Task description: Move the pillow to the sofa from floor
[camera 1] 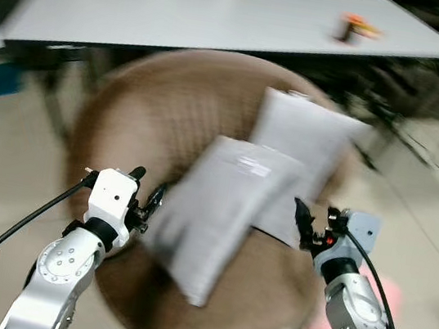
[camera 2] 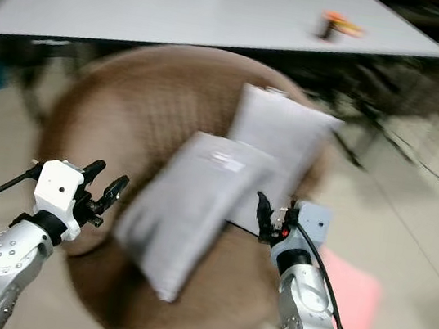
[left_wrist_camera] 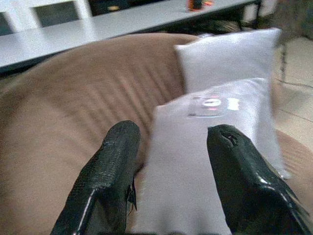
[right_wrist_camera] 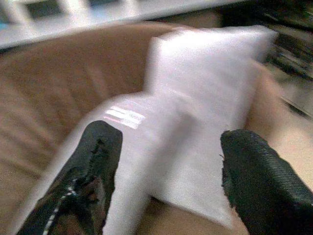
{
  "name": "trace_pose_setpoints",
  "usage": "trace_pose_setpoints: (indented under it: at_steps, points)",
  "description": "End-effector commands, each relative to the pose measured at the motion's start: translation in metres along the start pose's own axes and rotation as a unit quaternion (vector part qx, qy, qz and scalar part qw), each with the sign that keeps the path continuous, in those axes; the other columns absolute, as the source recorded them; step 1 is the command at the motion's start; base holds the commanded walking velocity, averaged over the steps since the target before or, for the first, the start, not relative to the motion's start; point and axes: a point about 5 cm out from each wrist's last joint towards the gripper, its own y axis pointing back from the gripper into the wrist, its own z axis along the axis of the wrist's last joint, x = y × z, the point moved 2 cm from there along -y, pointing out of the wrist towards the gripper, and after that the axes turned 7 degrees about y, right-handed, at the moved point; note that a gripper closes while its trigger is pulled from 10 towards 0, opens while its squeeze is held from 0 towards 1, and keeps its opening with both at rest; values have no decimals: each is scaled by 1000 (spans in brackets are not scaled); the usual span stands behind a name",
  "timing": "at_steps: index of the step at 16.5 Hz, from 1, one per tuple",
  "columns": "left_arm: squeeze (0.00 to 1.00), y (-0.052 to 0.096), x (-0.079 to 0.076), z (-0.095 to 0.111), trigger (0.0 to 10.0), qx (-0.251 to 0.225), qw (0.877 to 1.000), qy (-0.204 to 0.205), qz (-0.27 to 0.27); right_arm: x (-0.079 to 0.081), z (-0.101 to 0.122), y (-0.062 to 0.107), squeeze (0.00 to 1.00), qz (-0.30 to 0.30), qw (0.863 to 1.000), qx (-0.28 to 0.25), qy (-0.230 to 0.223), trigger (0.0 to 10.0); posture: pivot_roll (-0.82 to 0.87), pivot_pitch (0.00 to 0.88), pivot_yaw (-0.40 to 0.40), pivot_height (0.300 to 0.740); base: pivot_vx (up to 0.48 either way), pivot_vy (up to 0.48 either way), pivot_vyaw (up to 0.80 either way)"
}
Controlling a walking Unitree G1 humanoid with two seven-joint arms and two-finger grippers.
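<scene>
Two grey pillows lie on a round brown sofa (camera 1: 162, 106). The nearer pillow (camera 1: 225, 211) rests slantwise across the seat, its lower corner short of the front edge. It overlaps the farther pillow (camera 1: 300, 148), which leans toward the back right. My left gripper (camera 1: 145, 195) is open at the left edge of the nearer pillow. At the right edge of the pillows, my right gripper (camera 1: 316, 220) is open and holds nothing. The left wrist view has both pillows past the fingers (left_wrist_camera: 112, 166). The views are blurred.
A long white table (camera 1: 226, 12) stands behind the sofa, with a small orange and dark object (camera 1: 352, 25) on its right end. Dark chair legs and cables (camera 1: 422, 137) lie on the tiled floor to the right. A pink patch (camera 1: 385, 301) shows on the floor by my right arm.
</scene>
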Motion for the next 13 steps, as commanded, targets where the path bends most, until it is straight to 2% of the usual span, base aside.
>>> trace_pose_setpoints:
  at_steps: [1,3,5,6,13]
  points:
    - [0,-3,-1,0,10000,-2,1000,-6,1,-8,6,2,1000,-23,1000,4,9,10000,-70,0,22,740,0,-281,-800]
    - [0,-7,-1,-1,10000,-6,1000,-8,9,-12,11,3,1000,-36,999,13,28,10000,-80,0,27,740,0,-283,-800]
    - [0,-9,0,-1,10000,-7,1000,-8,13,-11,9,1,1000,-30,999,25,25,10000,-81,0,30,740,0,-324,-666]
    - [0,-11,1,-1,10000,-9,1000,-9,16,-11,8,-1,0,-30,999,30,31,10000,-80,0,30,740,0,-368,0]
    - [0,-15,6,-1,10000,-14,999,-13,28,-16,6,-6,0,-57,996,43,48,10000,-78,0,31,740,0,-391,0]
